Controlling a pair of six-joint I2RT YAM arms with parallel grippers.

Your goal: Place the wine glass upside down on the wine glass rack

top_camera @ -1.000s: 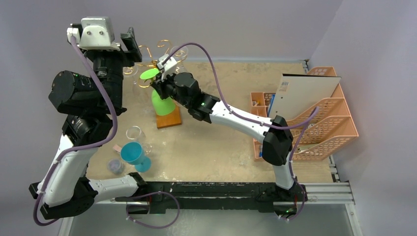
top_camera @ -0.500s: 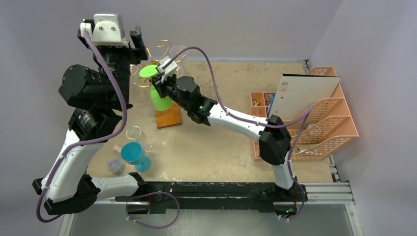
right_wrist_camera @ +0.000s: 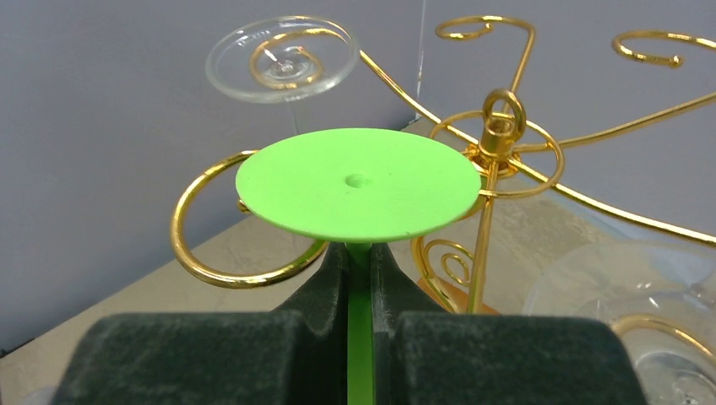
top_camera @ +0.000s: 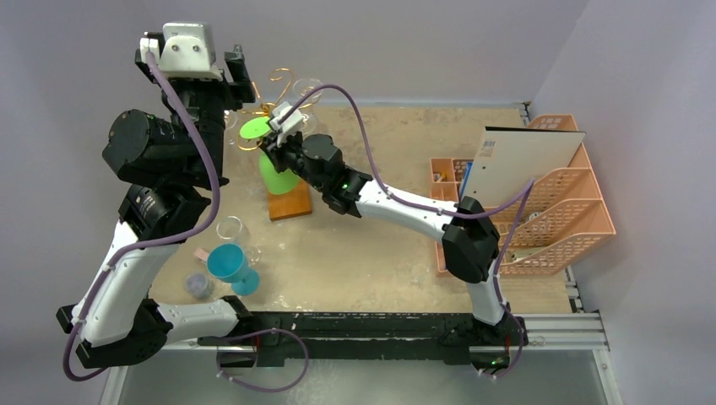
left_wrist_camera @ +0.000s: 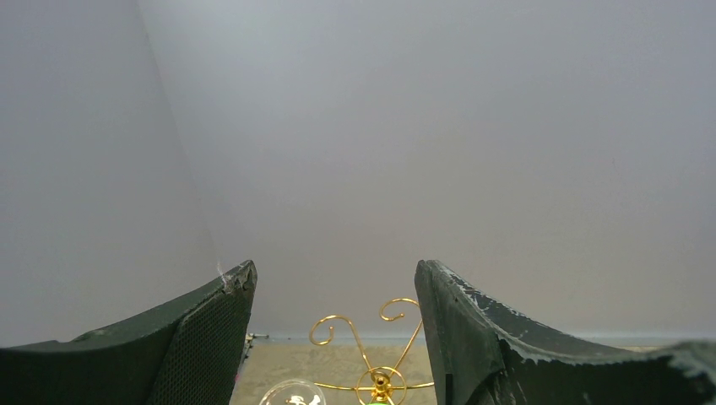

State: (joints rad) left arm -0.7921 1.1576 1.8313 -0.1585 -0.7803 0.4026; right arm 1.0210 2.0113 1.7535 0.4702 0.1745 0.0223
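Note:
My right gripper (top_camera: 274, 145) is shut on the stem of an upside-down green wine glass (top_camera: 277, 173), with its flat round foot (right_wrist_camera: 359, 181) on top. In the right wrist view the stem (right_wrist_camera: 360, 278) is pinched between my fingers (right_wrist_camera: 325, 278). The foot sits just above a gold curl (right_wrist_camera: 190, 253) of the wine glass rack (right_wrist_camera: 498, 126); whether it rests on the curl I cannot tell. The rack's orange-brown base (top_camera: 291, 202) lies below. My left gripper (top_camera: 240, 83) is open and empty, raised left of the rack, whose curls show between its jaws (left_wrist_camera: 380, 375).
A clear glass foot (right_wrist_camera: 283, 57) hangs on a far rack arm, and another clear glass (right_wrist_camera: 642, 321) on the right. A teal wine glass (top_camera: 230, 263), a clear glass (top_camera: 232, 228) and a small grey object (top_camera: 199, 285) stand front left. The pink organiser (top_camera: 557, 215) is at right.
My left arm has shifted slightly to the right, closer to the rack. My right gripper has shifted the green glass slightly towards the rack's left curl.

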